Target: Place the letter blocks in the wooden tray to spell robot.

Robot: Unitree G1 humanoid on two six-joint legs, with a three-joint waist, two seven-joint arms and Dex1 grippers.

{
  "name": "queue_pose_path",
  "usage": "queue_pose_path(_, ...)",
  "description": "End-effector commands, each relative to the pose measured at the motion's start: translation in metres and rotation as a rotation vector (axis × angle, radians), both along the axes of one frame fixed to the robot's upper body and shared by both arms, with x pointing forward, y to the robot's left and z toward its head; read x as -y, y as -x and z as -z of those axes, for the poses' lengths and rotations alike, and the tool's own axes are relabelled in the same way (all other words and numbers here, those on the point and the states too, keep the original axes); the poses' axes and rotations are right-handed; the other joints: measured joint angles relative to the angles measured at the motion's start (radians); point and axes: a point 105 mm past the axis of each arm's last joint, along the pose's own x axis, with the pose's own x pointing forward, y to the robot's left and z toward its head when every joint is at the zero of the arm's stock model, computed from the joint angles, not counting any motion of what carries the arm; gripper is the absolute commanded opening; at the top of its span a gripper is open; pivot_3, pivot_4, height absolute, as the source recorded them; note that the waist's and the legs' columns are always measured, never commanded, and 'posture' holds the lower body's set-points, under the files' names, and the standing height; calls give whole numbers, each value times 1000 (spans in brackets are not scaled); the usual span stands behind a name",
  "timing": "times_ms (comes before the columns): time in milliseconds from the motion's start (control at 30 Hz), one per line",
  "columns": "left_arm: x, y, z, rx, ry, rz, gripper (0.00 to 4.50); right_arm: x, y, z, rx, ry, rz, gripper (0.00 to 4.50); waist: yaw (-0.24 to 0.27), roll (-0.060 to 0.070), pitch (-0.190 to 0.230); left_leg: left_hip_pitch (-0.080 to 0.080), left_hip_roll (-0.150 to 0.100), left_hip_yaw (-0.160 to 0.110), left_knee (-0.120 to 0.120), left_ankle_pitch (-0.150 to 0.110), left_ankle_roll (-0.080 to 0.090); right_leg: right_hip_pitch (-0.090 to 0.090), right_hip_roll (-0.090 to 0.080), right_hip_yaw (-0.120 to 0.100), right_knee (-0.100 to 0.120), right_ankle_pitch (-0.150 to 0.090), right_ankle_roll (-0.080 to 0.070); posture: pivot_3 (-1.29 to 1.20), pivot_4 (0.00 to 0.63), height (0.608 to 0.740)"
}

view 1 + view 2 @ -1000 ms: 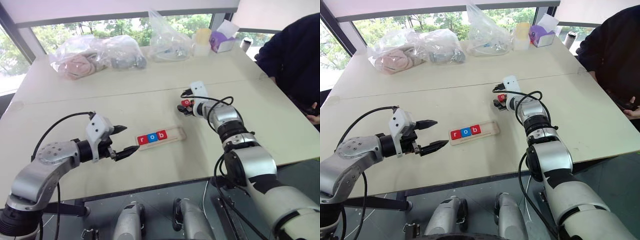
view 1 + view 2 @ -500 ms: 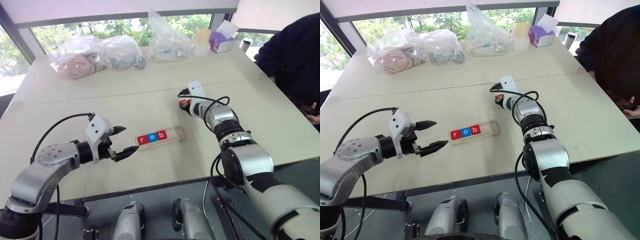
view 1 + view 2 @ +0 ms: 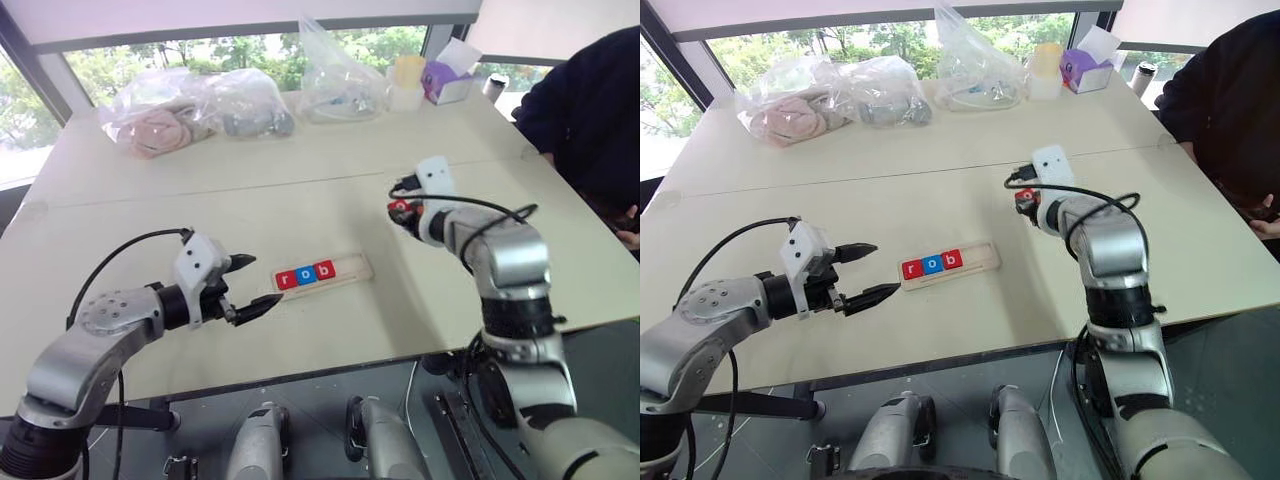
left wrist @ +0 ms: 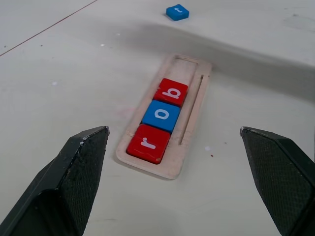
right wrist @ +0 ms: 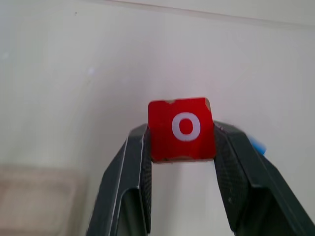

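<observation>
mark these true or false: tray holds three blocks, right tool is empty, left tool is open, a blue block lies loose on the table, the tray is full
1. The wooden tray holds three letter blocks. True: r, o, b.
2. The right tool is empty. False: it is shut on a red o block.
3. The left tool is open. True, and it holds nothing.
4. A blue block lies loose on the table. True, beyond the tray's far end.
5. The tray is full. False: bare space remains past the b.
</observation>
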Motion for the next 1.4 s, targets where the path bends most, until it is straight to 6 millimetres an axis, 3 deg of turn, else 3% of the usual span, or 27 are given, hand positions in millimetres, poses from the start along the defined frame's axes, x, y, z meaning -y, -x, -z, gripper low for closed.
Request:
queue_pose_path(33,3,0,-8,42,-5,27,4500,4,16,-12,23,-9,26,1157,-2,0,0,0,0,0,0,0,0,0,0,0,0,0,0,0,150,725)
queue_pose_path(200,5,-1,-8,37,1,44,4500,14,31,5,-33,-12,78,1157,-1,0,0,0,0,0,0,0,-1,0,0,0,-1,-1,-3,0,150,725)
queue_pose_path(333,7,-2,-6,27,3,58,4500,5,39,18,-59,-23,36,1157,-1,0,0,-3,0,0,0,0,0,-3,-1,0,-2,-1,-3,0,150,725)
queue_pose_path(467,7,-5,-8,31,3,62,4500,-4,42,21,-67,-53,-4,1157,-2,0,0,-5,0,0,0,0,0,-4,0,0,-1,-1,-3,0,150,725)
queue_pose_path(767,5,-3,-9,32,3,50,4500,-4,41,29,-73,-43,-15,1157,-1,0,0,-9,-1,-1,0,0,0,-7,-1,-1,-2,-1,-3,0,150,725)
queue_pose_path(900,5,-3,-9,32,2,45,4500,-4,42,31,-77,-40,-22,1157,-13,2,1,-10,-8,-19,0,0,1,1,-8,-19,-2,-2,4,0,150,725)
queue_pose_path(1033,4,-2,-9,32,2,42,4500,-2,42,32,-78,-33,-19,1157,-22,10,5,-11,-58,-106,-3,6,9,27,-32,-62,7,-20,21,0,150,725)
queue_pose_path(1133,5,-2,-9,32,3,42,4500,1,42,36,-94,-30,-1,1157,3,11,6,-11,-59,-105,-2,7,10,24,-31,-56,8,-22,20,0,150,725)
queue_pose_path(1400,5,-3,-9,34,4,42,4500,16,42,40,-101,30,64,1157,3,11,6,-11,-58,-94,-2,7,9,23,-31,-46,5,-22,19,0,150,725)
